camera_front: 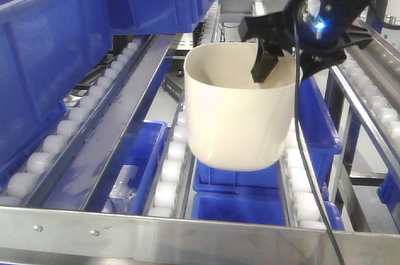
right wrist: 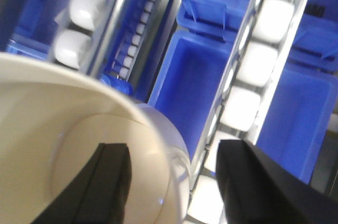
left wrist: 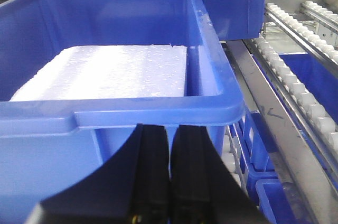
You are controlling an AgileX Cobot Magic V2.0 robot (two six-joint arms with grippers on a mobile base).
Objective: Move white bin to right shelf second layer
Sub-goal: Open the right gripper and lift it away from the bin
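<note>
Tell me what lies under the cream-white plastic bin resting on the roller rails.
Under the cream-white plastic bin, its rim between the right gripper's open fingers, white rollers flank a gap showing blue plastic crates below. What sits directly beneath its base is hidden.

R gripper (camera_front: 279,60) fingers spread, L gripper (left wrist: 169,168) fingers together.

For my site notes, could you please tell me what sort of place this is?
Probably a warehouse or factory parts-storage area: steel flow-rack rails with white rollers, stacked blue plastic crates, and more crates on the level below. The right claw is open around the rim of a white bin on the rack.
</note>
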